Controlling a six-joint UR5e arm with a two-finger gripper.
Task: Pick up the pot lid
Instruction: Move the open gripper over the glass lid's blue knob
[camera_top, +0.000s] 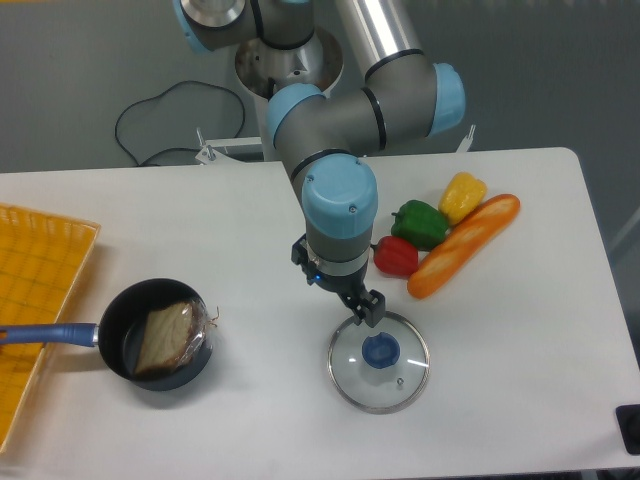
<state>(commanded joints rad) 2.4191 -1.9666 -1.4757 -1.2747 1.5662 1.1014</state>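
Observation:
The gripper (338, 286) hangs from the arm near the middle of the view, pointing down, its black fingers spread apart and open. No object shows between them, though the wrist hides part of that space. The pot lid (376, 394) is a round glass disc with a metal rim, lying on the table just in front of the gripper and slightly to its right. Its round blue knob (381, 350) faces up. The right finger appears over the lid's back edge in the image; its height above the lid is hard to judge.
A black pan (118, 322) with a blue handle and a brown, bread-like item inside stands at the left, by an orange basket (40, 262). Behind the lid lie a red pepper (396, 257), a green pepper (420, 225), a yellow pepper (462, 198) and a baguette (464, 245).

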